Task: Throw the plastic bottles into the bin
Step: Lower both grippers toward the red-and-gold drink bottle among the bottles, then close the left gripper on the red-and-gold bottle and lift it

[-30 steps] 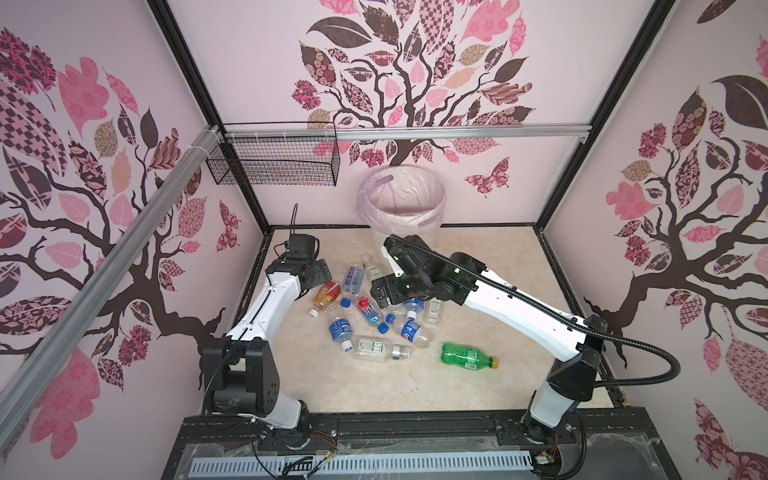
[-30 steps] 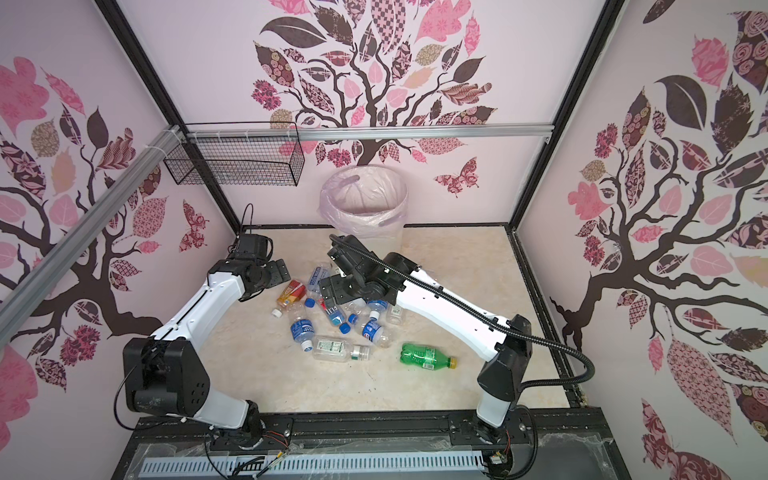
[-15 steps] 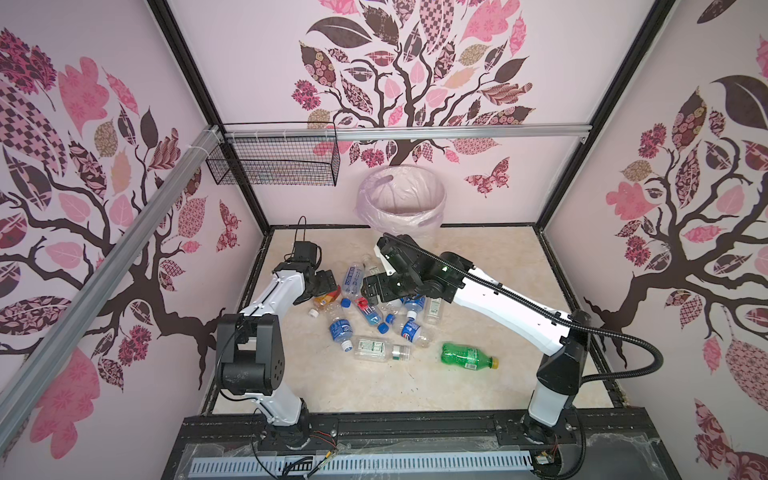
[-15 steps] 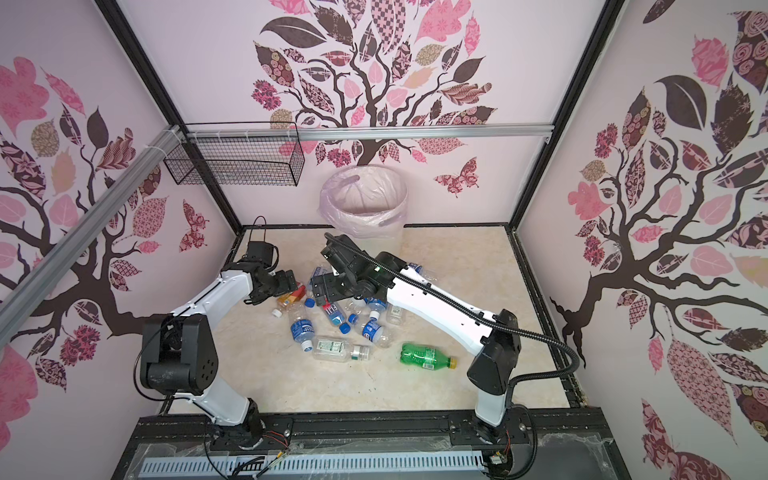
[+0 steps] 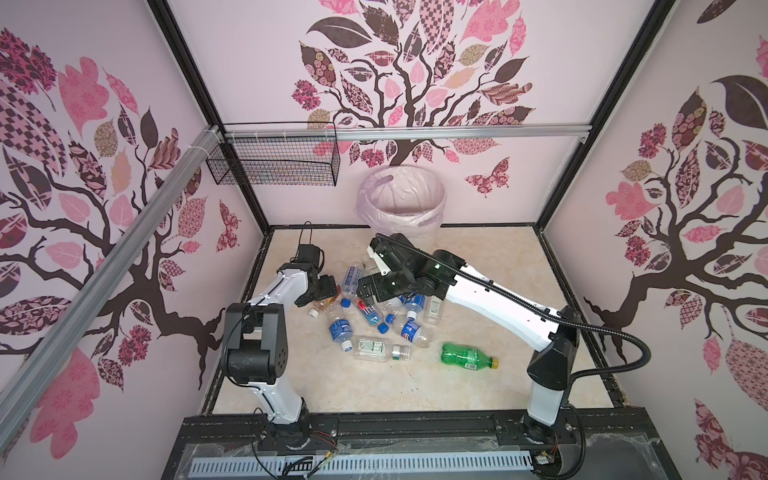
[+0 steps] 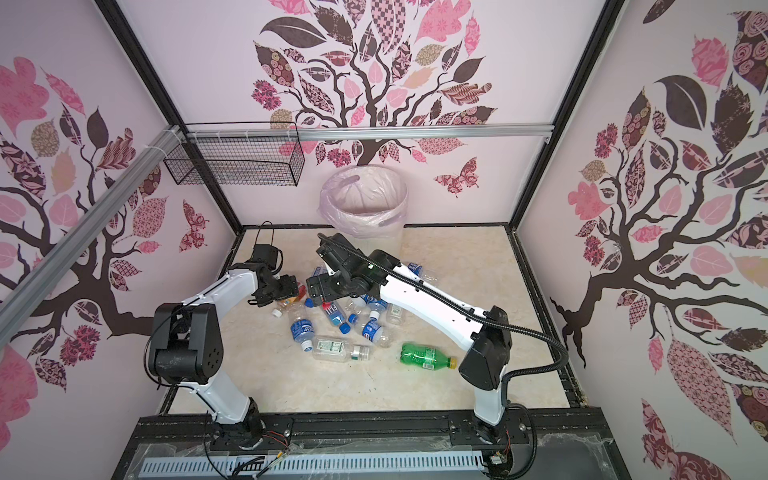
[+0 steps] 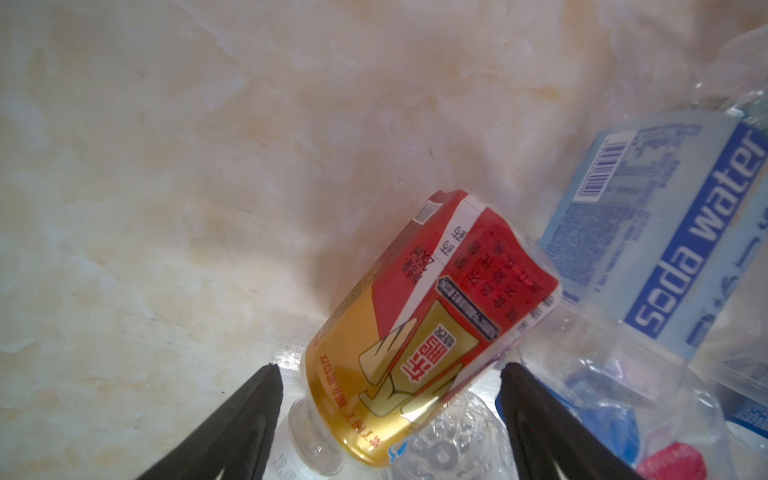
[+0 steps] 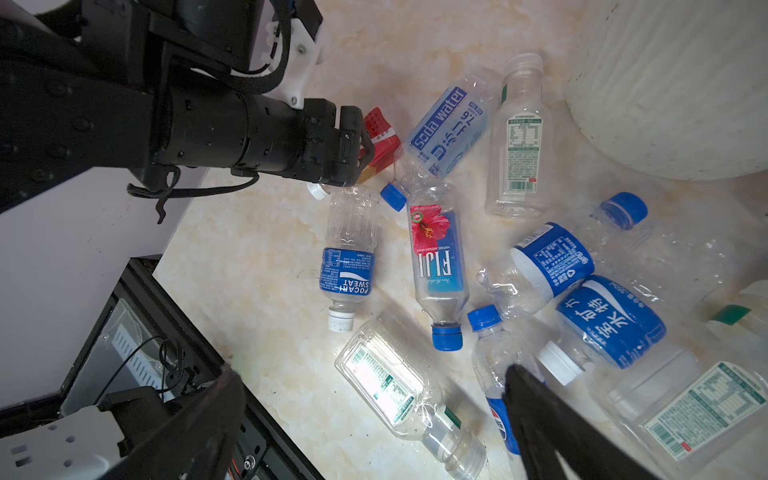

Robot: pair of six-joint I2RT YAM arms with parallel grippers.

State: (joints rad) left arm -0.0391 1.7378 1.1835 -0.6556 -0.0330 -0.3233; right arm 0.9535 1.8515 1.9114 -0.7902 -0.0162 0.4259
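My left gripper [image 7: 387,365] sits open on both sides of a small plastic bottle with a red and gold label [image 7: 432,316]. My right gripper [image 8: 372,372] is wide open over the clear blue-labelled plastic bottles [image 8: 436,257], near the round cream-white ribbed bin [image 5: 401,218].

Mounted on the black base rail [image 5: 415,428], the left arm [image 5: 282,287] and right arm [image 5: 498,308] have white shells and black joint housings. A black corrugated cable [image 5: 611,330] follows the right arm down to the rail.
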